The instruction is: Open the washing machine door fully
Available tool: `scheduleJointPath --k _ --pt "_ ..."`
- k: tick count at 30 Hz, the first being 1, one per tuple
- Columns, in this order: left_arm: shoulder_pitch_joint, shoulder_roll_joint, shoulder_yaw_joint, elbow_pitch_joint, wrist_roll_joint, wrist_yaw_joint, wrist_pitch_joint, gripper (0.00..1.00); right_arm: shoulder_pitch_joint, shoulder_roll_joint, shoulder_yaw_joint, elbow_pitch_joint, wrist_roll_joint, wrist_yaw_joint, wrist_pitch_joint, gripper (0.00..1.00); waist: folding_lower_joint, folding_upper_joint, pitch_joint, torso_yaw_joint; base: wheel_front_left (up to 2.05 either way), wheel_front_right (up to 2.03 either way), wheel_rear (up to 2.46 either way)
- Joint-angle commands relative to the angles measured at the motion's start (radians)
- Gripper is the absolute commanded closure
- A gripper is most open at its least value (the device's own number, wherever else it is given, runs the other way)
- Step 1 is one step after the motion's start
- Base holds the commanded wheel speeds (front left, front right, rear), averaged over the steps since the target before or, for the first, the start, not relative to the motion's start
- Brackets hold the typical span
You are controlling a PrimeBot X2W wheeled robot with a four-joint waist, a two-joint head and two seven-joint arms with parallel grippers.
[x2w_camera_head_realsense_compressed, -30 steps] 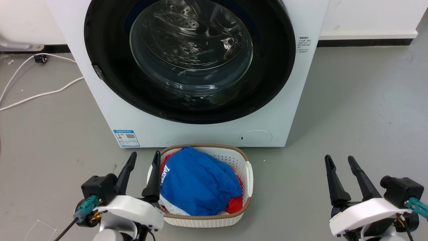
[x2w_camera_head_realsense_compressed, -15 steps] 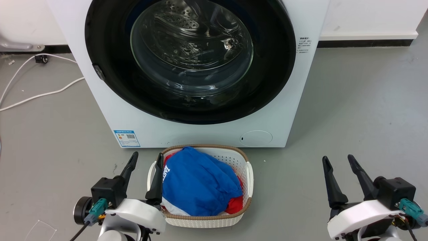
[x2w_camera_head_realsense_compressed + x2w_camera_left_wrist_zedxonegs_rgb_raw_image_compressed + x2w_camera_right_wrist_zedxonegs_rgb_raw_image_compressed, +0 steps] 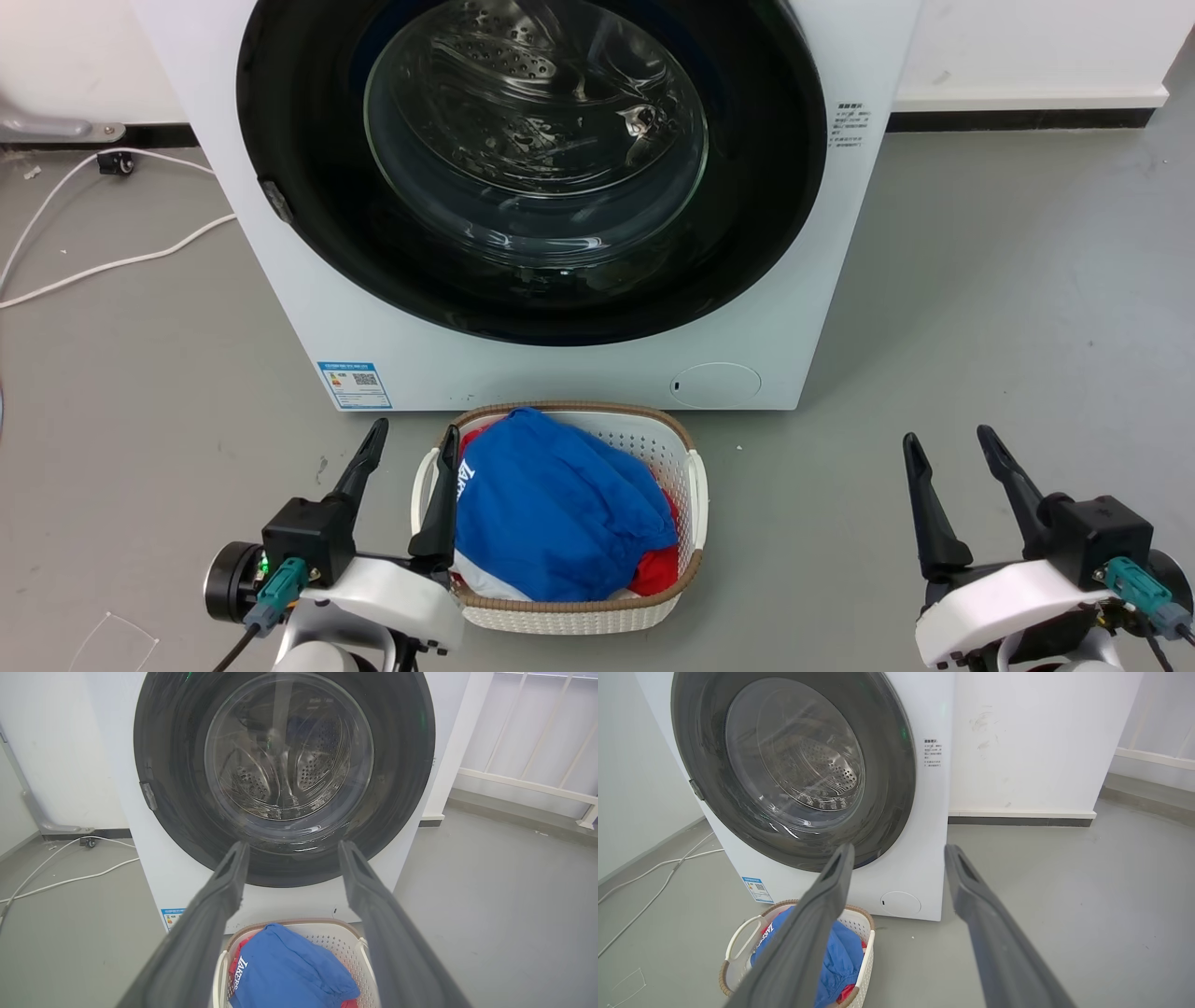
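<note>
**A:** What is ahead of the fingertips?

**B:** A big white boxy washing machine [image 3: 560,373]. Its round glossy black door [image 3: 532,168] with a bulging glass centre lies closed against the front, well beyond both pairs of jaws.

**A:** And nearer?

**B:** A white perforated laundry basket [image 3: 689,485] with a brown rim, holding blue cloth [image 3: 560,504]. It sits just beside the left gripper [image 3: 414,429] and well apart from the right gripper [image 3: 946,435]. Both pairs of jaws are spread.

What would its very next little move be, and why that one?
Probably lifting the left pincer toward the small grey tab on the left edge of the washing machine door. The door looks shut flat against the washing machine, the left pincer and the right pincer hang open and low by the laundry basket, and that tab seems the only grip.
</note>
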Motion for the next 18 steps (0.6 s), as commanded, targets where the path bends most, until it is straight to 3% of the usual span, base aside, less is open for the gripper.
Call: scheduleJointPath --k 1,18 --pt "-0.002 -0.004 0.001 -0.003 0.011 -0.002 -0.007 0.00 0.008 0.004 -0.001 -0.007 -0.016 0.002 -0.010 0.00 0.0000 0.0000 0.000 0.000 0.00 0.00 0.00" --pt "0.005 -0.040 0.050 0.019 0.108 -0.044 -0.037 0.00 0.006 0.006 0.010 0.010 -0.034 0.001 -0.042 0.00 0.0000 0.0000 0.004 0.003 0.00 0.00 0.00"
